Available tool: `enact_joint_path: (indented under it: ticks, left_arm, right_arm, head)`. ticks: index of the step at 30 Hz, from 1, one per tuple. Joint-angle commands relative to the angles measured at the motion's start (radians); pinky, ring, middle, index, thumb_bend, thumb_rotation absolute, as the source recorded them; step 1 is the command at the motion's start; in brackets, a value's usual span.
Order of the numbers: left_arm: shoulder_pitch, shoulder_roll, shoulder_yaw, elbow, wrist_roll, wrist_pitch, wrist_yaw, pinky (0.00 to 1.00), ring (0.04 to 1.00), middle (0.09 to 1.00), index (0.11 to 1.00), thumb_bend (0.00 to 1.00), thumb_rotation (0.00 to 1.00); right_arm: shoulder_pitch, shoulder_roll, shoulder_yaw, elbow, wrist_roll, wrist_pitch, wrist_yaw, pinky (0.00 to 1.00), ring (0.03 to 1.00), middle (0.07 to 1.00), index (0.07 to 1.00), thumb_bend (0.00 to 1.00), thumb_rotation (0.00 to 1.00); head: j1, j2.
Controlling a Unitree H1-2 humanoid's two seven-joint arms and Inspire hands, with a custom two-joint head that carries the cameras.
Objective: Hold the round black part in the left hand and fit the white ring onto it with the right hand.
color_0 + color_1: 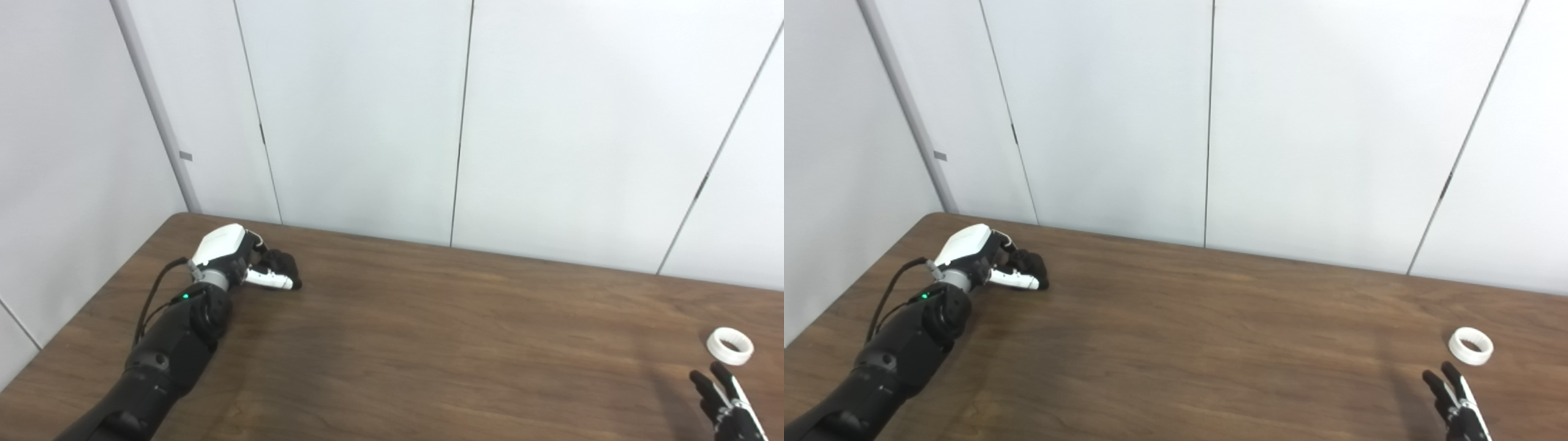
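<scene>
My left hand rests on the table at the far left, white-backed, with its fingers and thumb curled around the round black part. The part sits low against the tabletop and is mostly hidden by the fingers. The white ring lies flat on the table at the far right, apart from everything. Just in front of the ring, at the picture's bottom right corner, my right hand shows only its dark fingertips, spread apart and holding nothing. A small gap separates the fingertips from the ring.
The brown wooden table runs across the view, its far edge against white wall panels. The table's left edge slants down beside my left arm. A black cable loops off the left wrist.
</scene>
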Motion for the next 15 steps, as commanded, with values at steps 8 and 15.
enact_joint_path:
  ticks: [8, 15]
  left_arm:
    - [-0.029, 0.040, -0.021, -0.014, 0.041, -0.031, 0.049, 1.00, 0.905, 0.772, 0.484, 0.52, 0.05]
    - [-0.019, 0.049, -0.027, -0.032, 0.055, -0.041, 0.048, 1.00, 0.908, 0.776, 0.484, 0.52, 0.05]
  right_arm:
    - [0.045, 0.003, 0.000, 0.045, 0.018, -0.014, 0.003, 1.00, 0.975, 0.938, 0.987, 0.64, 0.97]
    - [0.045, 0.005, 0.002, 0.039, 0.005, -0.001, -0.005, 1.00, 0.976, 0.937, 0.991, 0.65, 0.97]
  head:
    - [0.003, 0.005]
    - [0.002, 0.006]
